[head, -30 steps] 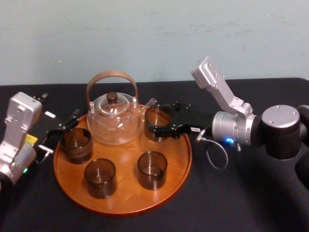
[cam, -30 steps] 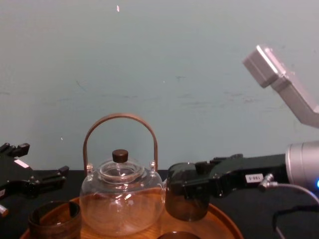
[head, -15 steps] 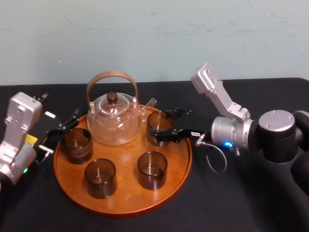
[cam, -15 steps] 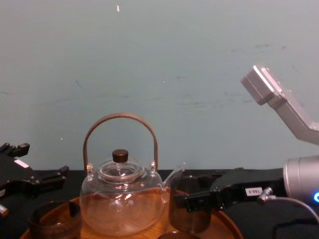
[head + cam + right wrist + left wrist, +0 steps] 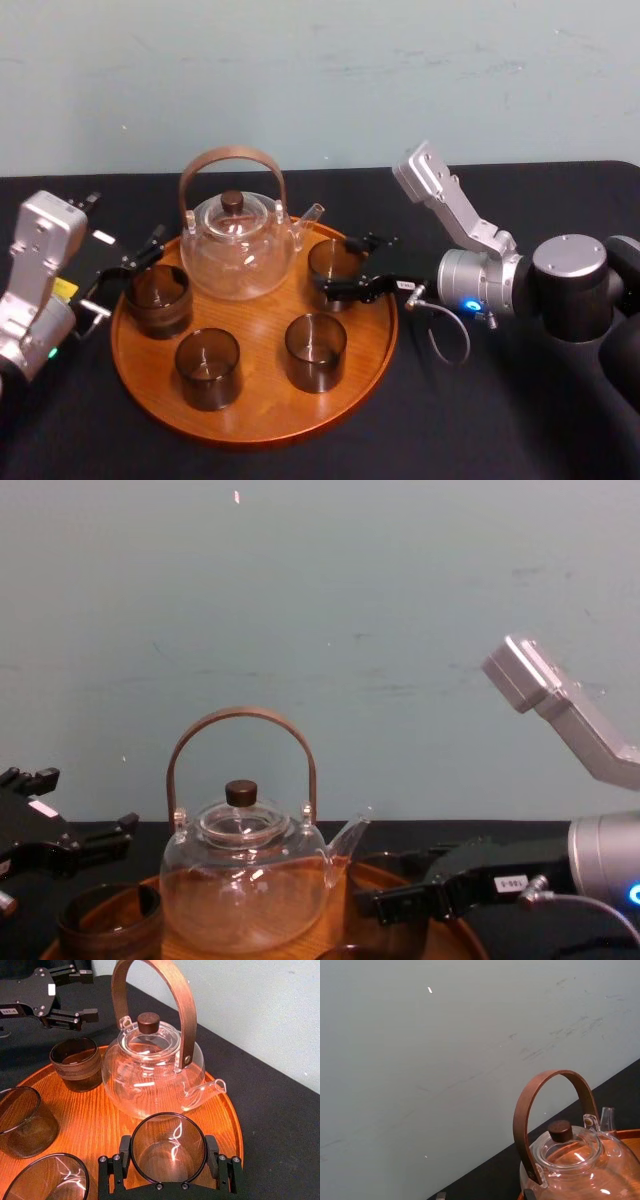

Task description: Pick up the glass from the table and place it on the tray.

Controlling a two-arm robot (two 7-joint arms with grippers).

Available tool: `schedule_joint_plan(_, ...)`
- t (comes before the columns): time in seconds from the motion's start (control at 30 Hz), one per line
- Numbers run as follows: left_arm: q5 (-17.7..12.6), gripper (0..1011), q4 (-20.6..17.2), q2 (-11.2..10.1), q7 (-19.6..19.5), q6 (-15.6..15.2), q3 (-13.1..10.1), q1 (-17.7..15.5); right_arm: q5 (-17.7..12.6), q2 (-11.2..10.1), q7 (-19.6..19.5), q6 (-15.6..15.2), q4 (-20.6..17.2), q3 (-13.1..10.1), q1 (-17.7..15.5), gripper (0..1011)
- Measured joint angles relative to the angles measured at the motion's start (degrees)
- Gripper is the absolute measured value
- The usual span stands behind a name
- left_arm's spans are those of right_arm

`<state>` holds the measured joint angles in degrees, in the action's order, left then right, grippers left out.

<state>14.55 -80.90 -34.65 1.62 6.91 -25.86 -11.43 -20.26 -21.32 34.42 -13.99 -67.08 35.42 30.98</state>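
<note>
A dark smoked glass [image 5: 335, 262] stands on the round wooden tray [image 5: 260, 405], at its far right beside the teapot's spout. My right gripper [image 5: 340, 264] reaches in from the right and is shut on it, one finger on each side. In the right wrist view the glass [image 5: 168, 1147] sits between the two fingers [image 5: 117, 1165], whose pads meet its wall. In the chest view the right gripper [image 5: 400, 905] holds it low inside the tray's rim [image 5: 452, 925]. My left gripper [image 5: 140, 262] rests open and empty at the tray's left edge.
A glass teapot [image 5: 235, 242] with a wooden handle stands at the back of the tray. Three more dark glasses [image 5: 157, 298] [image 5: 208, 367] [image 5: 315, 350] stand on the tray. Black cloth covers the table [image 5: 500, 420] around it.
My right gripper has come down with the glass, from above the tray's far right to its surface. The left arm has not moved.
</note>
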Motion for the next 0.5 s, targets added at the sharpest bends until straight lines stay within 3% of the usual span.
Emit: schedule_joint_plan(0.5,0.0,1001,0.0,0.0,0.0,0.0,0.0,0.0,0.6,0.1,-0.3,-0.3,0.5,0.1,-0.1,903)
